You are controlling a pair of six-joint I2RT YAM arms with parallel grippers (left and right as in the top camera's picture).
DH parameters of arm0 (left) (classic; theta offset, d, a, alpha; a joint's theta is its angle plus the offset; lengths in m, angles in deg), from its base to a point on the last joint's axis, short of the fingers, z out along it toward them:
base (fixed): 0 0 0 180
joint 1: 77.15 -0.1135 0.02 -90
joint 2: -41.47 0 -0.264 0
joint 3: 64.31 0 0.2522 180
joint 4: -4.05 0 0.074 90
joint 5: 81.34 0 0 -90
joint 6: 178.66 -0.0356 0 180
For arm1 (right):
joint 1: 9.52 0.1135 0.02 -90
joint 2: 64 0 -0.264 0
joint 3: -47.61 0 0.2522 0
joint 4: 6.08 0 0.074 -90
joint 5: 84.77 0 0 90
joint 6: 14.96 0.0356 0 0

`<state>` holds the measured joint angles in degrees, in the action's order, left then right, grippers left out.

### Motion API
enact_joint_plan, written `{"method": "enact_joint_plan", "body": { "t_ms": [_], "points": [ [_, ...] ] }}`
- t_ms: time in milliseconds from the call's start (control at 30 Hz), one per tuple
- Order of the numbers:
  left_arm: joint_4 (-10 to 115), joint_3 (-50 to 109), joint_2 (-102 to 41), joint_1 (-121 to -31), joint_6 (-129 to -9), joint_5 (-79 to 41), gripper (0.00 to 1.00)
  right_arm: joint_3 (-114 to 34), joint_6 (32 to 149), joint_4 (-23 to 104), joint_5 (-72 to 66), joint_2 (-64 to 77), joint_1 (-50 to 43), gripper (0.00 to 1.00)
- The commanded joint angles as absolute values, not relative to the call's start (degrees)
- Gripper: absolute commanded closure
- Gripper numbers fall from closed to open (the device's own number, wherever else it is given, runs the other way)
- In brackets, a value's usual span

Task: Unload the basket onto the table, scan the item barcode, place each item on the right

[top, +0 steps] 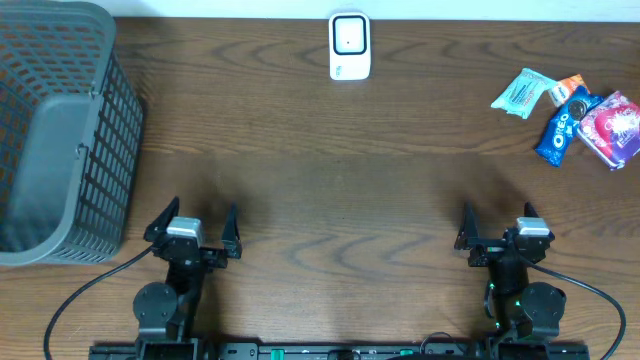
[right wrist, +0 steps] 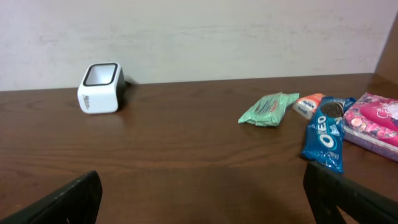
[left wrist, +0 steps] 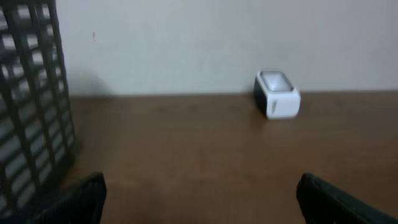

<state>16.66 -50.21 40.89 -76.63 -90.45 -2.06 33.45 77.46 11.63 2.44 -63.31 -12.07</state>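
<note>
Left hand point(top: 204, 210) and right hand point(top: 497, 210) sit low at the near edge of a dark wood surface point(top: 330, 180), well apart, each with its jaws spread wide and gripping nothing. White scanner point(top: 349, 45) stands far ahead of both, at the back edge by the pale wall, roughly midway between them: ahead and to the right of the left hand, ahead and to the left of the right hand, its dark window on top.

Items lie in a loose cluster far ahead and to the right of the right hand, well apart from the scanner. Blue Oreo pack point(top: 562, 127) is the nearest of them to that hand, lying flat; a pink pack point(top: 612, 128) lies just beside it on the right. Green packet point(top: 520, 92) lies beyond and to the left of the Oreo pack, with a small orange packet point(top: 566, 90) just beside it, between the green and the pink.

Grey slatted basket point(top: 120, 110) stands ahead and to the left of the left hand, near it, at the surface's left edge. In each wrist view the dark fingers point(right wrist: 62, 202) frame bare wood, touching no item. Black cables point(top: 80, 290) trail from the arm bases at the near edge.
</note>
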Motion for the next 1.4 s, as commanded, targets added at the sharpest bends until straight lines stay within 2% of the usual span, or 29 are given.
{"method": "enact_joint_plan", "body": {
  "t_ms": [0, 100, 467, 967, 1367],
  "points": [
    [19.5, -50.3, 41.4, -77.8, -90.6, 0.6, 0.02, 33.6, 78.2, 11.8, 2.3, -63.7, -11.7, 0.01],
    [21.4, -50.3, 41.4, -78.5, -87.3, 1.9, 0.02, 33.6, 78.2, 11.8, 2.3, -63.7, -11.7, 0.01],
    [21.6, -50.3, 41.4, -78.5, -86.9, 1.8, 0.02, 33.6, 78.2, 11.8, 2.4, -63.7, -11.7, 0.01],
    [21.6, -50.3, 41.4, -78.5, -93.2, 0.3, 0.02, 33.6, 78.2, 11.8, 2.4, -63.7, -11.7, 0.01],
    [21.6, -50.3, 41.4, -78.5, -91.4, 0.8, 0.02, 33.6, 78.2, 11.8, 2.4, -63.7, -11.7, 0.01]
  ]
}}
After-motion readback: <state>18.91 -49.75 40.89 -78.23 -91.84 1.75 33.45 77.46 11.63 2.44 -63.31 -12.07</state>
